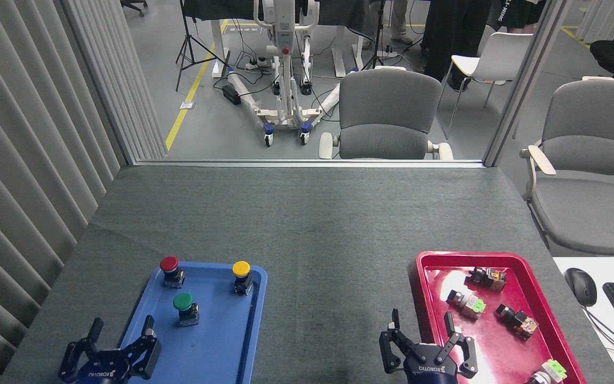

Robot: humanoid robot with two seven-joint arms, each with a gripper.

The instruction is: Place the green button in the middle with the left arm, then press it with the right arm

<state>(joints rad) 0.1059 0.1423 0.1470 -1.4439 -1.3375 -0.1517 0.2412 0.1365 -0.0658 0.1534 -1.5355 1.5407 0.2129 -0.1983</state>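
Grey fabric surface (307, 229) bare across the middle, ready as drop spot. Green button (184, 308) upright in blue tray (243, 341), near tray centre, apart from red button (170, 271) and yellow button (242, 276) behind it, so room to grip without bumping either. Left gripper (120, 333) low at tray's near-left corner, jaws spread and released, nothing held, pointing forward, green button off to its right: probably start of the pick. Right gripper (421, 330) over near-left edge of red tray (424, 266), jaws spread, empty, parked clear of the middle until pressing. Small switch parts loose in red tray, not needed. Button not yet moved; task looks unstarted.
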